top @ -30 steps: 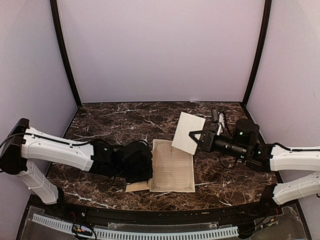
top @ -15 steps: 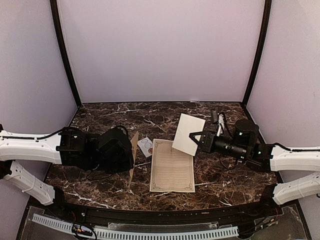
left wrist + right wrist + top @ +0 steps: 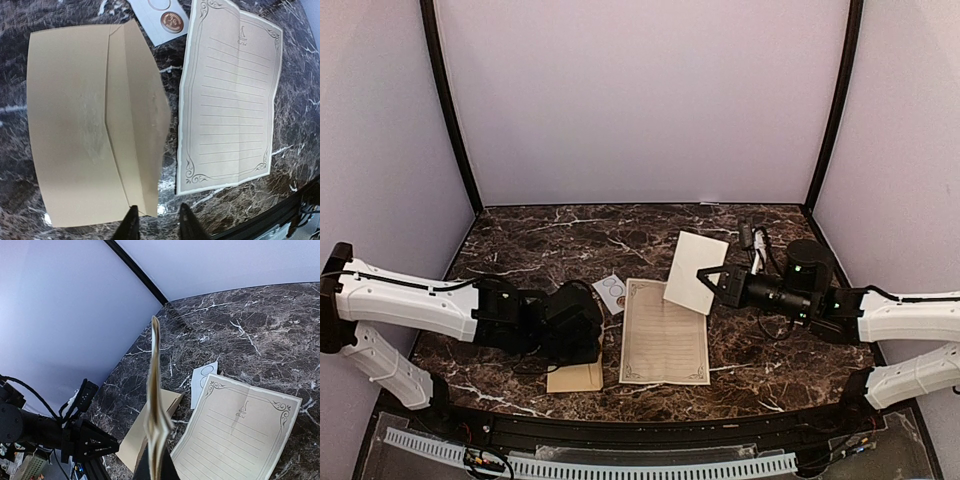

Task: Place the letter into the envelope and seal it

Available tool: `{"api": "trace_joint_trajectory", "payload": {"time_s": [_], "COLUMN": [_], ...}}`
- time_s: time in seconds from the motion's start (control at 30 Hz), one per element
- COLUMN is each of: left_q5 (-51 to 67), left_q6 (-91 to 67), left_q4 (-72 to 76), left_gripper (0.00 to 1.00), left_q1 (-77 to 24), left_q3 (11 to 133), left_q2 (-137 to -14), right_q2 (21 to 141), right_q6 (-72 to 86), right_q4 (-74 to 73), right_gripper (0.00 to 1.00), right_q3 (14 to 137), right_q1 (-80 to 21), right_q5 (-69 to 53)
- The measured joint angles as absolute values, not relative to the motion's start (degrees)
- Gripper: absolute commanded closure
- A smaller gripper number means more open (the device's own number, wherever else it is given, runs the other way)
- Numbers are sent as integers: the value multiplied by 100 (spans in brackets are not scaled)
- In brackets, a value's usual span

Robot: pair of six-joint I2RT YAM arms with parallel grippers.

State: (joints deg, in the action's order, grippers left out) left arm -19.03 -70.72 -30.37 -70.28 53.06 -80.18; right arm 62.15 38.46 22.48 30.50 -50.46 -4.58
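Half a second ago the left arm held the envelope [image 3: 75, 125] up on edge, well to the left of the letter [image 3: 665, 345]. Now we find it flat on the counter [image 3: 540, 240], just left of the letter's near corner, and the arm has swung nearer to the letter. The right arm has not shifted.

The dark marbled counter carries everything. The letter, a cream lined sheet with an ornate border, lies flat in the middle. The tan envelope lies lengthwise alongside the letter's left edge, apart from it, with its flap folded open toward the letter.

Beyond the letter's far right corner, a folded cream paper [image 3: 695, 268] hangs above the counter. The right tool [image 3: 703, 272] is clamped on its edge. From that wrist we see it edge-on, in several layers.

The left tool [image 3: 157, 207] hovers over the envelope's corner nearest the letter, its fingers parted with nothing between them.

A small white sticker card [image 3: 611, 292] lies off the letter's far left corner, with one bronze seal on it.
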Motion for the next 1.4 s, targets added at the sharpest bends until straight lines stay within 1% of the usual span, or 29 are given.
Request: {"api": "trace_joint_trajectory", "payload": {"time_s": [0.03, 0.07, 0.2, 0.3, 0.37, 0.53, 0.7, 0.87, 1.13, 1.4], "left_q5": [-1820, -1747, -1505, -1400, -1262, -917, -574, -64, 377, 604], "left_q6": [-7083, -7028, -6858, -6646, -6504, -5977, -5411, -5157, -5068, -5004], "left_q4": [-2869, -2762, -2346, -2233, -2213, -2224, -2163, -1826, -1310, -735], "left_gripper": [55, 48, 37, 35, 35, 34, 34, 35, 38, 45], "left_q1": [-7028, -7026, -7022, -6947, -6764, -5778, -4895, -4104, -3892, -3765], "left_q3": [5269, 5245, 5170, 5168, 5107, 4764, 4276, 3262, 2482, 2117], "left_q2": [-8108, -8167, -8276, -8173, -7955, -7111, -6766, -6643, -6333, -6217], "right_q2": [6215, 6215, 6215, 6215, 6222, 6436, 7185, 8095, 9373, 10451], "right_q6": [3846, 3844, 3844, 3844, 3846, 3979, 4189, 4438, 4978, 5199], "right_q4": [2231, 2209, 1959, 1667, 1468, 1267, 1061, 840, 574, -178], "right_gripper": [100, 100, 100, 100, 100, 100, 100, 100, 100, 100], "right_q3": [3050, 3050, 3061, 3159, 3293, 3658, 4204, 4969, 6073, 7087], "right_q1": [-5046, -5046, -5046, -5046, -5052, -5170, -5555, -5968, -6342, -6471], "right_q5": [-464, -469, -471, -517, -576, -685, -751, -886, -1229, -1372]}}
